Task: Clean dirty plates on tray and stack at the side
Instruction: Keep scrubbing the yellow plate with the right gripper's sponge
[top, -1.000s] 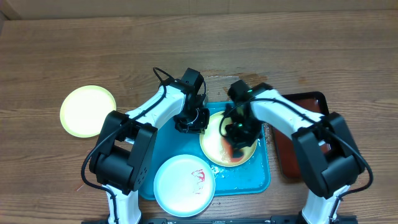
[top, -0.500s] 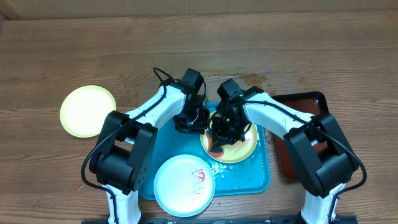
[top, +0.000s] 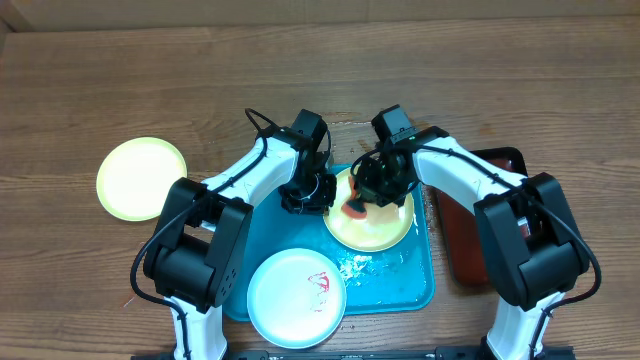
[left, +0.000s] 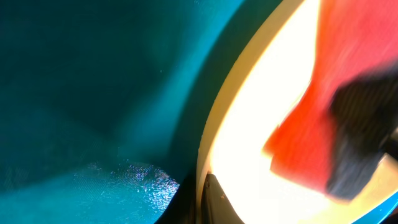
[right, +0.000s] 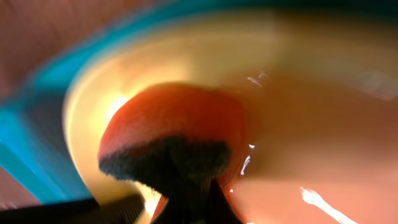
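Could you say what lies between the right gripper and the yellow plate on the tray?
An orange sponge, held by the right gripper against that plate; the right wrist view shows it.

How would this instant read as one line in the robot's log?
step: scrubbing | right fingers: shut on sponge, on yellow-green plate | left fingers: at plate rim | tray: wet

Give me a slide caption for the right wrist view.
Right fingers press a red sponge onto the wet yellow-rimmed plate on the turquoise tray.

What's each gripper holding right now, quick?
Left gripper: closed on the rim of the yellow-green plate, it seems.
Right gripper: closed on the red sponge, pressed to that plate.
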